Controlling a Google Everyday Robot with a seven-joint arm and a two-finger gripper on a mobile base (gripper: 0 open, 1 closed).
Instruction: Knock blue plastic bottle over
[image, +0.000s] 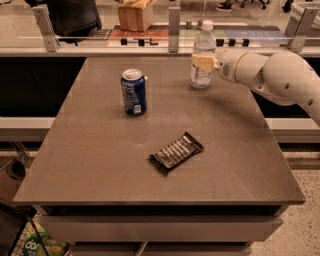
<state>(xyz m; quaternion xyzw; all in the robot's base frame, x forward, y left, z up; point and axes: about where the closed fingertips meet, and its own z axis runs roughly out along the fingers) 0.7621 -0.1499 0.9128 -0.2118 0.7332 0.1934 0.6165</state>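
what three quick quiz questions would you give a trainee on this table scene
1. True or false: the blue plastic bottle stands upright on the table.
2. The gripper is right at which item? A soda can, B blue plastic bottle, C snack bar.
3. Fill in: the item lying flat nearest the table's front edge is the ___.
Key: 1 true; 2 B; 3 snack bar.
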